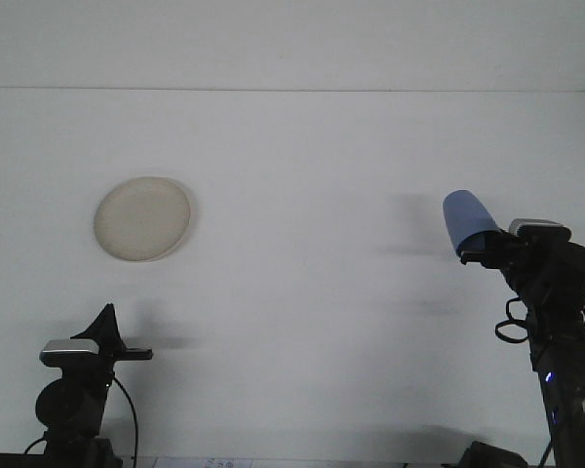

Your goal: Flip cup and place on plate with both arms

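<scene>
One blue cup (467,219), one plate (141,218), two grippers: left (127,352), right (480,255).

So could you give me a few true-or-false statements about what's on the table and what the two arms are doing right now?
1. The blue cup is held off the table by the right gripper. True.
2. The cup sits on the plate. False: the plate is bare, far left of the cup.
3. The left gripper holds nothing. True.
4. The cup stands straight upright. False: it is tilted, leaning up and to the left.
5. The plate lies on the right side of the table. False: it lies on the left side, beyond the left arm.
</scene>
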Robot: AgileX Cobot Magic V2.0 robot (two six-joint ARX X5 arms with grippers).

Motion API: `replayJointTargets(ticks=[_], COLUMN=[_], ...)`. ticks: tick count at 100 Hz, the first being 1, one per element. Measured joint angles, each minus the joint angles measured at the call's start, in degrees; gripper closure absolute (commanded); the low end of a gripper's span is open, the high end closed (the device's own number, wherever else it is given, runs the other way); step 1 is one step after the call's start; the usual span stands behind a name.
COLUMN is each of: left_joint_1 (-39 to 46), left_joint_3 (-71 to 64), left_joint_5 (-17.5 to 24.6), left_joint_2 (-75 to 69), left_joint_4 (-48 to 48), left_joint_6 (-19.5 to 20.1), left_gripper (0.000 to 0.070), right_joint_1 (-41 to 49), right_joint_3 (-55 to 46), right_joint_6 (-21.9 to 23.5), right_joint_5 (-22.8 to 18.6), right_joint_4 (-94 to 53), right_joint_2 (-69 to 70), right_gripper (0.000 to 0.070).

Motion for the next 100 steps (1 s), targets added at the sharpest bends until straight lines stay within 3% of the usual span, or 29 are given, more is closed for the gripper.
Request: replayJointTargets(ticks=[18, 46, 70, 100], left_joint_1=[0.0, 0.0, 0.0, 0.0], left_joint_3=[0.0, 0.0, 0.0, 0.0], left_joint_5=[0.0, 0.0, 0.0, 0.0], left_joint_2=[0.0, 0.0, 0.0, 0.0], left_joint_4=[0.0, 0.0, 0.0, 0.0], left_joint_6=[0.0, 0.0, 0.0, 0.0], left_gripper=[0.0685, 0.0685, 0.0685, 0.0685], right_joint_1=[12.68, 40.48, 57.61, 66.12], right_joint_3=[9.62, 23.19, 28.87, 35.47], right_joint_6=[1.53, 1.27, 0.72, -2.01], right_joint_5=[0.81, 10.67, 16.02, 18.05], right_joint_4=[-21.57, -52.0, -61.13, -66.69], right_joint_2=[-6.43, 1.84, 14.32, 28.06], right_gripper=[0.07, 0.07, 0.07, 0.07])
